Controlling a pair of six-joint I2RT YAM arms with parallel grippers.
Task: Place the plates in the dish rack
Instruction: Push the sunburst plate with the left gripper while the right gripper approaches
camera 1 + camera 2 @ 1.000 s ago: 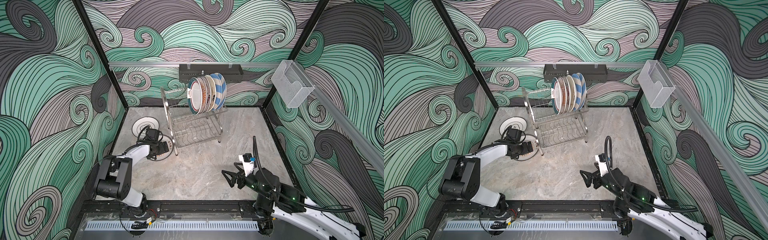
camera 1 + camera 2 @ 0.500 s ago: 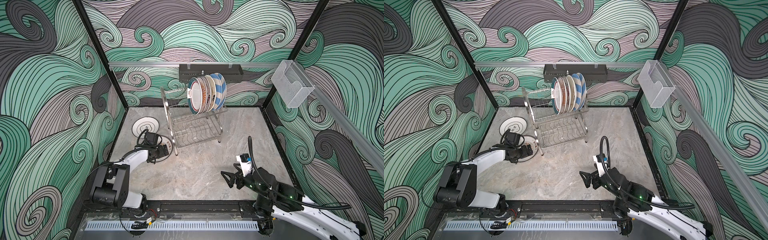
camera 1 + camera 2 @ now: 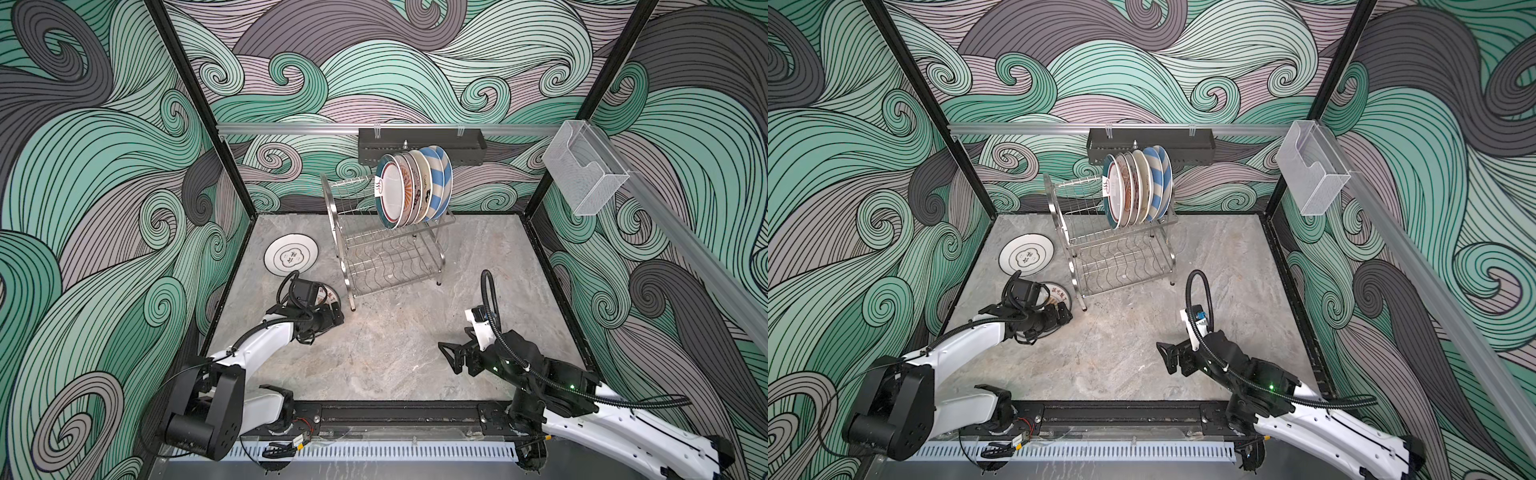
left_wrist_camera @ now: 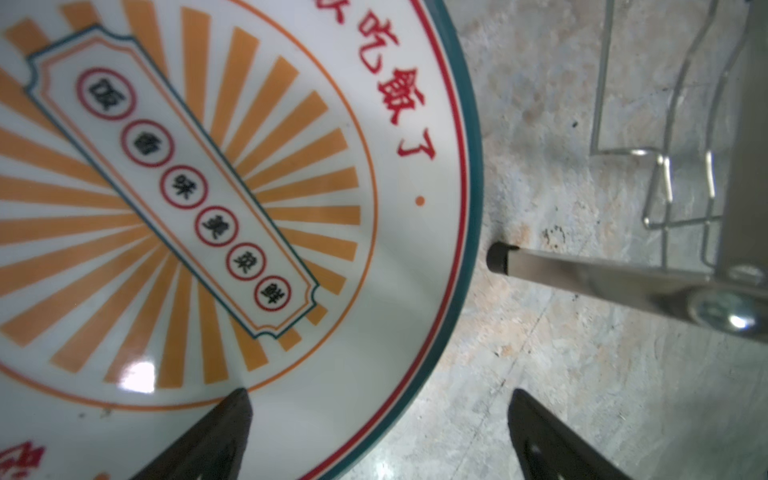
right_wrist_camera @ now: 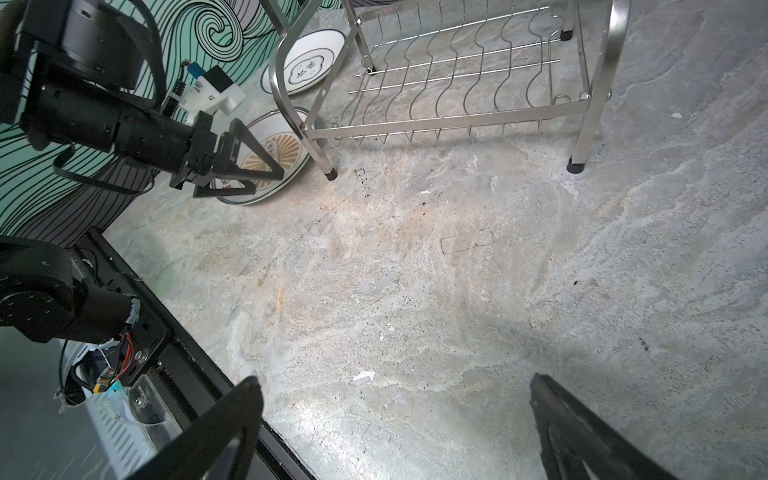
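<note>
Left gripper stood open astride the rim of the plate; closing squarely, clear of the rack foot at its three o'clock, was advised.

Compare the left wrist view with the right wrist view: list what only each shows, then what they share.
Only left wrist: the printed characters on the sunburst plate, close up.
Only right wrist: the cloud-motif plate, the left arm, and the open right pincer over bare table.
Both: the sunburst plate, the open left pincer astride its rim, a foot of the dish rack, and the table.
</note>
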